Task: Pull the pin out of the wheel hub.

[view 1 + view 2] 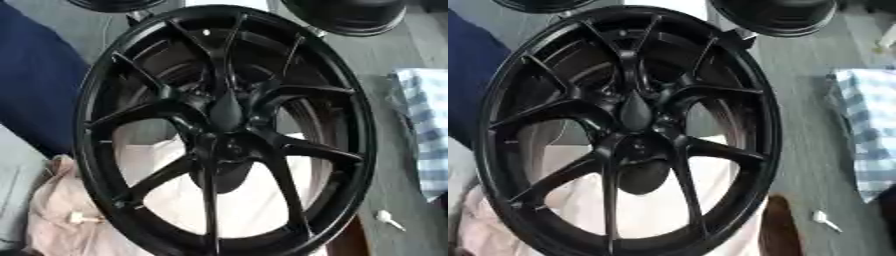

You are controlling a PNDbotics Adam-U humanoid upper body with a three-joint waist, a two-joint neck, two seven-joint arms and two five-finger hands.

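A large black wheel [223,130] with thin paired spokes fills both views, resting on a pale pink cloth [66,200] over a grey surface [798,100]. No robot hand is seen in either view, so whether the fingers are apart or together cannot be told. The hub [223,137] lies at the wheel's centre, but a pin cannot be made out there with certainty against the black metal. Two small white pieces lie off the hub: one on the pink cloth at about 8 o'clock of the wheel [80,217], one on the grey surface at about 4 o'clock [387,218]; whether either is a pin is unclear. A blue checked cloth [429,130] lies at 3 o'clock. The step is judged to be the approach: a hand must first be brought into view over the hub, and the pin located before any pinch and straight pull along its axis.
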